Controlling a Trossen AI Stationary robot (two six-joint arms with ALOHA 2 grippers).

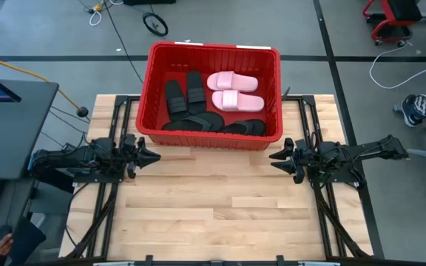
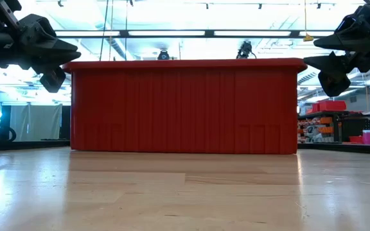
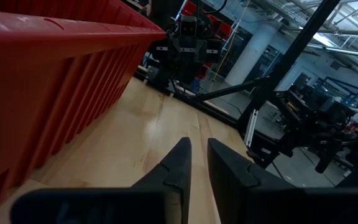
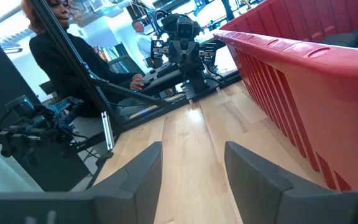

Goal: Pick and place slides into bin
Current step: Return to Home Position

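We're looking at a pale wood-plank table (image 1: 220,214) on a grey concrete floor (image 1: 361,89). Behind it is a lab room with strip lights overhead and benches.

A person in dark clothing (image 4: 61,56) is sitting beyond the table's left side, next to a dark desk (image 1: 17,111). A small wheel (image 1: 155,24) is lying on the floor past the far edge. Only bare planks are showing between each gripper and the bin (image 1: 211,138), which is standing at the far middle of the table.

The pink slides (image 1: 235,101) are lying side by side inside it, toward the right. The black slides (image 1: 176,100) are lying to their left and along the near wall.

The left gripper (image 1: 152,157) is hovering near the bin's near-left corner, fingers almost together with a slim gap, gripping nothing. The right gripper (image 1: 276,157) is hovering near the near-right corner, fingers parted partway and empty. Both are pointing inward, apart from the wall, and the slides are lying beyond that wall from the fingers.
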